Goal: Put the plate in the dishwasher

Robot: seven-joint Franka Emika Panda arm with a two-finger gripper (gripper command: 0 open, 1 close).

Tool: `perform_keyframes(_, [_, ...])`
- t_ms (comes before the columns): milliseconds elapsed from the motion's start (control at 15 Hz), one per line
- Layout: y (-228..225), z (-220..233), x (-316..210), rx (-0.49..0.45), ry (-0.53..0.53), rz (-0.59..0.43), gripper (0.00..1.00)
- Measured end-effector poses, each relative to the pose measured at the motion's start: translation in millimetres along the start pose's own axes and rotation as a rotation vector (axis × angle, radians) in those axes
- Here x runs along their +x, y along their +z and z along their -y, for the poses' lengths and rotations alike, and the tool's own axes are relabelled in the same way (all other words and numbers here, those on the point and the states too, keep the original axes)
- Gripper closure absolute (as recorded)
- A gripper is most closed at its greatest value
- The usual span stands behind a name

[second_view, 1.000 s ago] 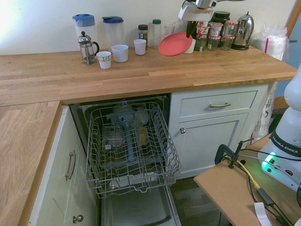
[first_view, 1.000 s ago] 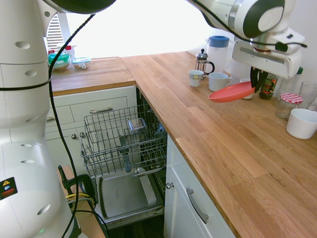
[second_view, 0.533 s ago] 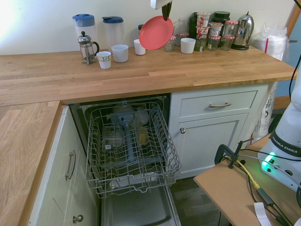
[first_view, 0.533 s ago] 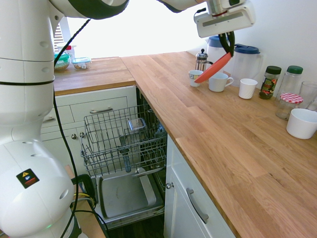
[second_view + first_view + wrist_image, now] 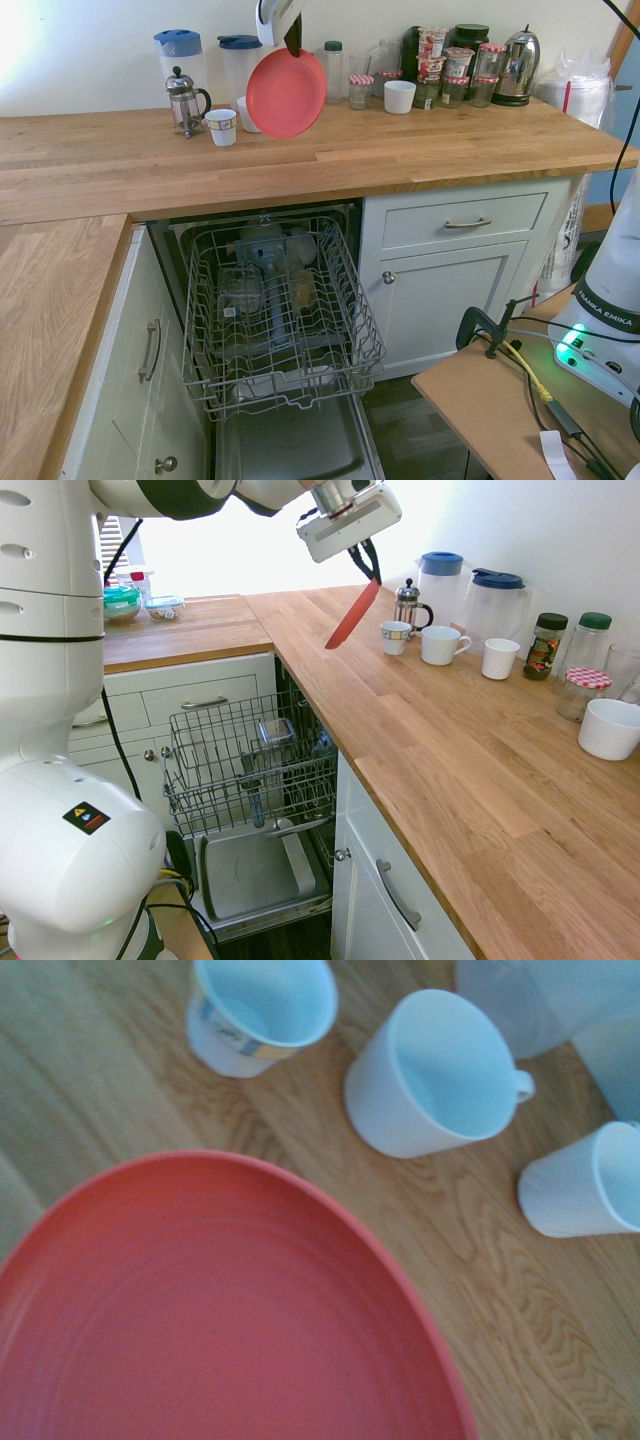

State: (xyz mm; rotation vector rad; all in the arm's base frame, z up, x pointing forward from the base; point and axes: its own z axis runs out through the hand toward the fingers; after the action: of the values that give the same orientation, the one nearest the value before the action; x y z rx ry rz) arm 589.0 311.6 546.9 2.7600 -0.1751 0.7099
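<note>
While the gripper point(image 5: 292, 38) pinches the plate point(image 5: 286, 92) at its 12 o'clock rim — hanging edge-down, slot-ready — the dishwasher point(image 5: 275, 305) rack waits open.

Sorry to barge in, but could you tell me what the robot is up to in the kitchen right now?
The white arm's tool is shut on the rim of the plate and holds it in the air above the wooden counter, hanging nearly on edge. The plate is near the mugs and the French press. The dishwasher below is open with its wire rack pulled out, and the plate is not in it yet.
</note>
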Motion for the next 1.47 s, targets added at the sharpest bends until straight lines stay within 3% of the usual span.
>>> perform_keyframes(333, [-26.1, 44.7, -84.2, -0.044, -0.174, -0.075, 1.0])
perform_keyframes(800, [-59.1, 76.1, -135.4, -0.108, -0.249, -0.167, 1.0])
perform_keyframes(1133, [-83.2, 145.8, -193.2, -0.177, -0.333, -0.26, 1.0])
perform_keyframes(1467, [-64.7, 232.5, -257.7, -0.246, -0.45, -0.348, 1.0])
